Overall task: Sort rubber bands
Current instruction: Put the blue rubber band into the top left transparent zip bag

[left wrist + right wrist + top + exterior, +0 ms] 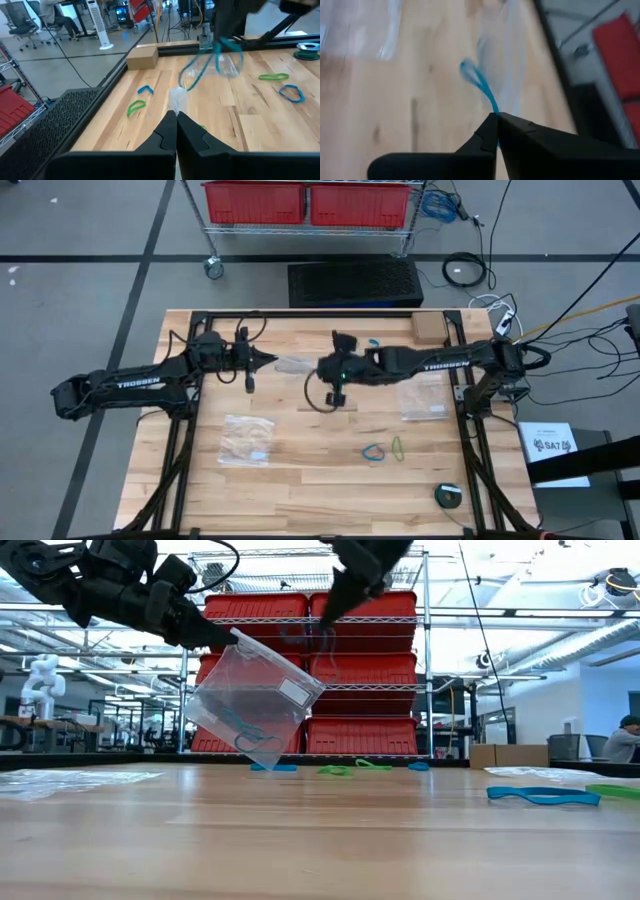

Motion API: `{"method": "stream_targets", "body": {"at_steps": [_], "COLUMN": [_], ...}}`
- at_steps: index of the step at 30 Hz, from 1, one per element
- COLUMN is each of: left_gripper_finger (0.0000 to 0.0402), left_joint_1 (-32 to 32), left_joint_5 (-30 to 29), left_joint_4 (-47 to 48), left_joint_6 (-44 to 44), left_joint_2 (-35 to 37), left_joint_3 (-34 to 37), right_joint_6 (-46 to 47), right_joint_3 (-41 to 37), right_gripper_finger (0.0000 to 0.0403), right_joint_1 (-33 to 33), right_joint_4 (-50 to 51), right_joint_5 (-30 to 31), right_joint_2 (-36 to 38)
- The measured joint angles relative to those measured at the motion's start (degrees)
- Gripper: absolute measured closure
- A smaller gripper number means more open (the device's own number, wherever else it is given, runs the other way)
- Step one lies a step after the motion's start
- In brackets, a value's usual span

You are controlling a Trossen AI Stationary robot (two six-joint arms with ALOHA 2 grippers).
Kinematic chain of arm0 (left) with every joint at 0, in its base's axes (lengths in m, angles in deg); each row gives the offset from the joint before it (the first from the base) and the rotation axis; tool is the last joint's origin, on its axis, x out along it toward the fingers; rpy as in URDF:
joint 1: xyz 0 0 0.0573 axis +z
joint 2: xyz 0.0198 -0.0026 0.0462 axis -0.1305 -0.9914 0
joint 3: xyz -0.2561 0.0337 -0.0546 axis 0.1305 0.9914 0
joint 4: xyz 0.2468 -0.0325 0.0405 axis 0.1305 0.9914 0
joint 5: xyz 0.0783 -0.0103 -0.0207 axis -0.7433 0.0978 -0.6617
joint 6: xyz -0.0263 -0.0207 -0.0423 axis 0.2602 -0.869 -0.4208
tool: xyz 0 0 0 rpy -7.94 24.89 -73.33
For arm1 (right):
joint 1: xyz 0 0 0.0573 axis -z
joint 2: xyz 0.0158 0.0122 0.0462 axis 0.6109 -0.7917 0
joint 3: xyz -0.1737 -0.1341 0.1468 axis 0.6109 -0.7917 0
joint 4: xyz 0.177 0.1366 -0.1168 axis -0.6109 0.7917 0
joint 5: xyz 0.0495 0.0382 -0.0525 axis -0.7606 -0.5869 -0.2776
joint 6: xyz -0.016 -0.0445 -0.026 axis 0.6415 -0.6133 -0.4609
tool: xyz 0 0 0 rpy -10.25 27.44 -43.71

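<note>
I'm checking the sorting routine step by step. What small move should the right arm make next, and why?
Probably carry the blue rubber band pinched in the right gripper over the mouth of the clear bag, which the left gripper holds up off the table, since the band hangs just beside it.

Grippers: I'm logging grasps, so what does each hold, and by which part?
The left gripper pinches the clear bag by its upper corner, lifted off the table. The right gripper pinches a teal rubber band near its middle.
</note>
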Motion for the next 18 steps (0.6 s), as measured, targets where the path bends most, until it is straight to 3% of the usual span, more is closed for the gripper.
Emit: {"method": "stream_targets", "body": {"at_steps": [18], "left_gripper_finger": [0.0401], "left_joint_1": [-0.02], "left_joint_5": [0.02], "left_joint_4": [-1.5], "left_joint_6": [-0.18], "left_joint_2": [-0.15], "left_joint_3": [0.0], "right_joint_6": [-9.85], "right_joint_3": [2.25], "right_gripper_finger": [0.0403], "right_joint_1": [2.39], "right_joint_4": [-15.08], "right_joint_5": [-0.68], "right_joint_2": [0.02]}}
